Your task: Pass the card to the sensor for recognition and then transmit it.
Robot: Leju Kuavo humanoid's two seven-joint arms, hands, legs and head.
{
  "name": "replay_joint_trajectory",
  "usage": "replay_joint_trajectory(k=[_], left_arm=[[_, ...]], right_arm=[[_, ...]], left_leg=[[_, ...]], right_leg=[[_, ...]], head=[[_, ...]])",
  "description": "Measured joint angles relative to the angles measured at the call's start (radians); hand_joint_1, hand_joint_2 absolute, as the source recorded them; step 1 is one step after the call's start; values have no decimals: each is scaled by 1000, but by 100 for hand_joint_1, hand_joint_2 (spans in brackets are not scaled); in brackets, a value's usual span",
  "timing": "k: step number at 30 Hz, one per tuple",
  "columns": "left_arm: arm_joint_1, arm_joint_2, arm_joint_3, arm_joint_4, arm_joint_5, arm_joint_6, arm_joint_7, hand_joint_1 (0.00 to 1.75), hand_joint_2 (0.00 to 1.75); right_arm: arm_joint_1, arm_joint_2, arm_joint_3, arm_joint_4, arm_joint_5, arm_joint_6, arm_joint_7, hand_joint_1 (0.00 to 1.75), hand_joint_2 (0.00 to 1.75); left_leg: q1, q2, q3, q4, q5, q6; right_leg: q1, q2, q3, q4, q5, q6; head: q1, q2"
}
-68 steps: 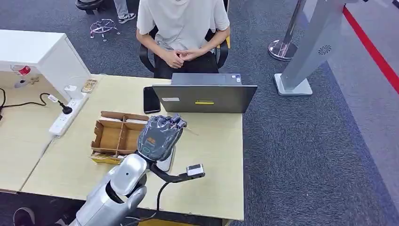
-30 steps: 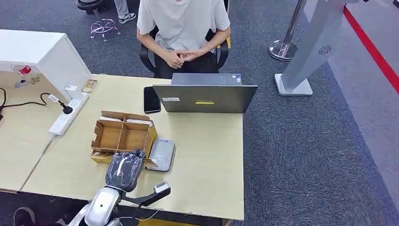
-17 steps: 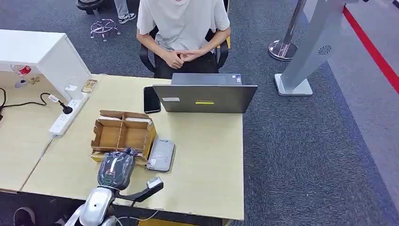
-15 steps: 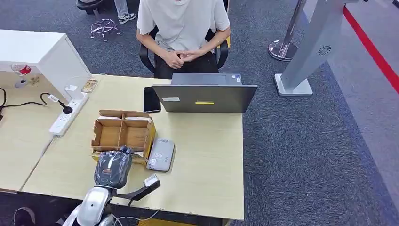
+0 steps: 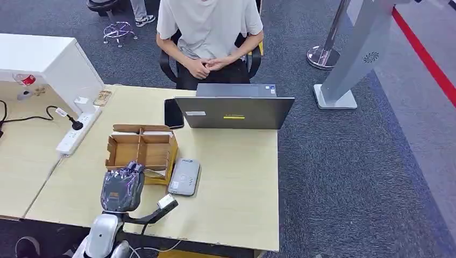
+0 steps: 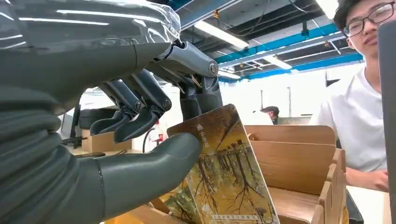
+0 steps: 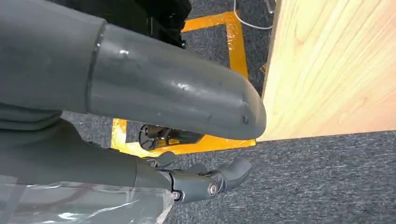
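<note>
Cardboard box (image 5: 141,150) sits at the bench's (image 5: 236,177) near left; the left robot hand (image 5: 122,189) pinches the card (image 6: 223,172) between thumb and fingers at the box's near edge. Lift it clear without snagging the dividers, then carry it right, flat over the grey sensor (image 5: 184,177). The right robot hand (image 7: 154,140) hangs open, holding nothing.

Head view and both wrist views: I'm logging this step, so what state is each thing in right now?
card: pinched upright in the left hand, at the box's near edge
left hand: holds the card
right hand: hangs beside the table, fingers apart, holds nothing
cardboard box: open-topped, divided
card reader: flat on the table, nothing on it
laptop: open, facing the person
phone: screen dark
</note>
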Motion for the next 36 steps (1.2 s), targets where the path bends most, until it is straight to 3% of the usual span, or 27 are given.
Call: replay_joint_trajectory(k=[7, 18, 30, 36], left_arm=[[-28, -10, 0, 17, 0, 21, 29, 175, 175], [-63, -34, -10, 48, 0, -32, 33, 175, 175], [-69, -39, -24, 48, 0, -35, 33, 175, 175], [-93, -57, -126, 23, 0, -77, 20, 175, 175]], right_arm=[[-3, 5, 0, -2, 21, 0, 12, 0, 0], [-5, 12, 0, -3, 30, 0, 13, 0, 0], [-5, 16, 0, -3, 32, 0, 13, 0, 0], [-5, 20, -14, -5, 41, 0, 8, 0, 0]], left_leg=[[0, 0, 0, 0, 0, 0], [0, 0, 0, 0, 0, 0], [0, 0, 0, 0, 0, 0], [0, 0, 0, 0, 0, 0]], right_leg=[[0, 0, 0, 0, 0, 0], [0, 0, 0, 0, 0, 0], [0, 0, 0, 0, 0, 0], [0, 0, 0, 0, 0, 0]], head=[[0, 0], [0, 0], [0, 0], [0, 0]])
